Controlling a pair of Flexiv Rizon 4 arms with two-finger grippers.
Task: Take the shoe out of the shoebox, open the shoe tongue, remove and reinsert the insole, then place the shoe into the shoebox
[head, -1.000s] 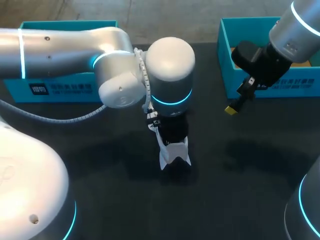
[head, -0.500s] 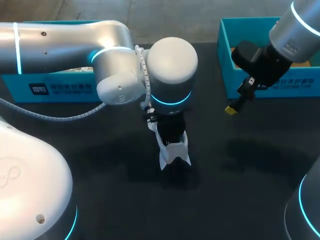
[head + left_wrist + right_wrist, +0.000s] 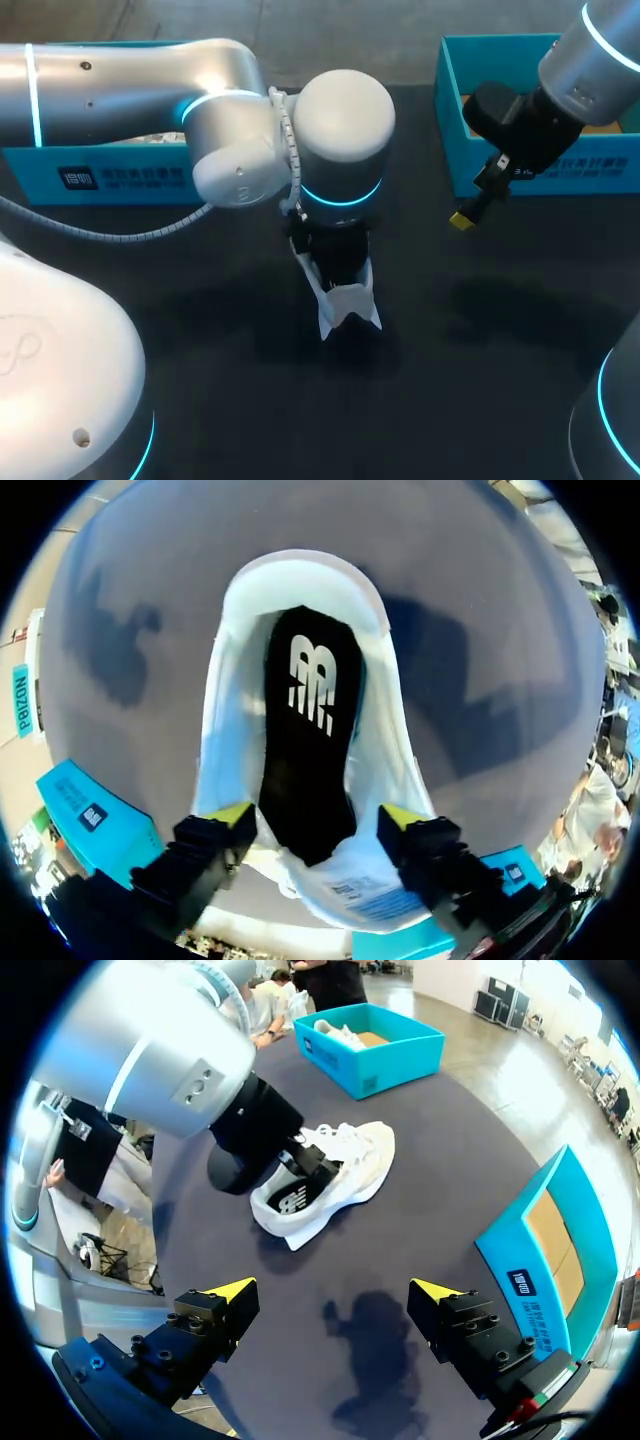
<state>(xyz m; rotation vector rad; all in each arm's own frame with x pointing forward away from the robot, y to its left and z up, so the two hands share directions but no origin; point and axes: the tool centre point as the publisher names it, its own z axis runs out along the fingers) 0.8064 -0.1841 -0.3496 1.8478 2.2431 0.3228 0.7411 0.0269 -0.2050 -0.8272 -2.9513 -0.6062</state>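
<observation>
A white shoe (image 3: 348, 303) lies on the dark table, mid-table, under my left arm's wrist. In the left wrist view its black insole (image 3: 305, 730) lies inside the white shoe (image 3: 228, 720), and the tongue (image 3: 352, 888) is folded back towards the gripper. My left gripper (image 3: 316, 818) hangs just above the shoe's opening, open, one yellow tip at each side of the insole and nothing held. Off to the right, my right gripper (image 3: 333, 1290) is open and empty above bare table, the shoe (image 3: 350, 1165) ahead of it. In the head view my right gripper (image 3: 468, 212) hangs before a teal shoebox (image 3: 452, 130).
A second teal box (image 3: 120, 178) stands at the back left; the right wrist view shows that box (image 3: 372, 1048) with another white shoe in it. The right-hand box (image 3: 545, 1245) has a brown floor. Dark table surface lies open in front of the shoe.
My left gripper has opened its fingers over the shoe, and the left wrist has shifted slightly. The shoe stays in place. My right arm has not moved.
</observation>
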